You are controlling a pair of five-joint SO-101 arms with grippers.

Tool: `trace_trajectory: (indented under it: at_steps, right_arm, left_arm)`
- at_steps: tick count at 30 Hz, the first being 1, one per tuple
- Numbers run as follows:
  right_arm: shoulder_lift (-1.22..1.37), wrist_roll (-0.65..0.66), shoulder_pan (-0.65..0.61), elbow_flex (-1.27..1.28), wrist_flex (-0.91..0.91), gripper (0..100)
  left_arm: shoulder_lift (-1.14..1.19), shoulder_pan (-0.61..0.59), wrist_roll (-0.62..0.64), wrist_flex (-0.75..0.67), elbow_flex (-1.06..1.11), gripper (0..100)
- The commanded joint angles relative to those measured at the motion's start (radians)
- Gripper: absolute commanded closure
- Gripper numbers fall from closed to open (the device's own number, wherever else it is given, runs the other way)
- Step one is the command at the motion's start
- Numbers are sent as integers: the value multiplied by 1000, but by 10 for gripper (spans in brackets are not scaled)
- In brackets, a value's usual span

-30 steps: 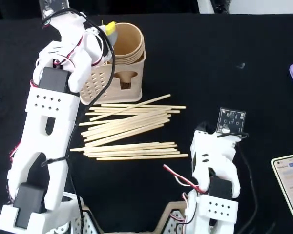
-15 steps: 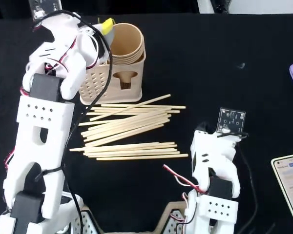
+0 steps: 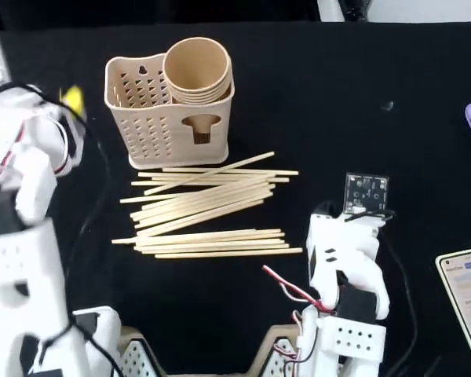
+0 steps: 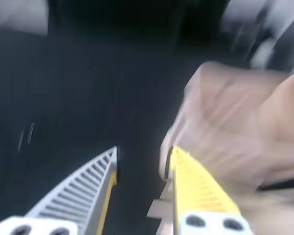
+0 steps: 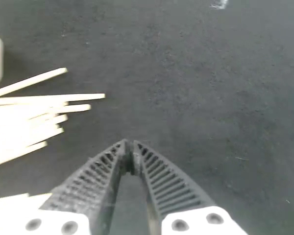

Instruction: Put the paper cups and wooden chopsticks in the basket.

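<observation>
The stack of tan paper cups [image 3: 198, 71] stands upright inside the beige perforated plastic basket [image 3: 153, 118], nested into one end of it, so that half of the job looks done. The pale wooden chopsticks [image 3: 208, 208] lie loose in a fanned heap on the black tabletop [image 3: 337, 94] just in front of the basket, the nearest ones almost at its foot; they are what remains to be gathered.

The left tool [image 4: 143, 155] hangs off to the side of the basket, apart from its wall. Its jaws are parted a moderate way with nothing between them, which I judge leaves it free to go for the sticks. The right tool [image 5: 129, 147] sits low over the tabletop beyond the chopsticks from the basket, near their tips. Its jaws are pressed together and empty, seemingly parked out of the way.
</observation>
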Motion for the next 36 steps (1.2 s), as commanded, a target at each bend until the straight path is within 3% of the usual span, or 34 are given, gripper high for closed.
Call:
trace_trajectory:
  at_steps: [1,5,11,18,23,26,31,36]
  right_arm:
    - [4,86,-71,-188,141,914]
    - [4,255,-193,-308,255,773]
    - [101,316,-295,-387,298,832]
    - [526,321,-506,-484,287,832]
    - [736,468,-660,-487,245,832]
    - [809,543,-677,-450,144,817]
    - [905,585,-677,-395,20,688]
    - [981,666,-678,-397,15,724]
  left_arm:
    - [-29,-130,-29,-3,351,816]
    - [-21,-142,-29,-98,576,816]
    - [-32,-130,-29,-281,780,819]
    - [-32,-131,-23,-287,829,819]
    - [-31,-130,-23,-287,832,820]
    - [-32,-130,-26,-287,832,820]
    - [-29,-130,-28,-287,832,820]
    - [-28,-130,-28,-287,832,820]
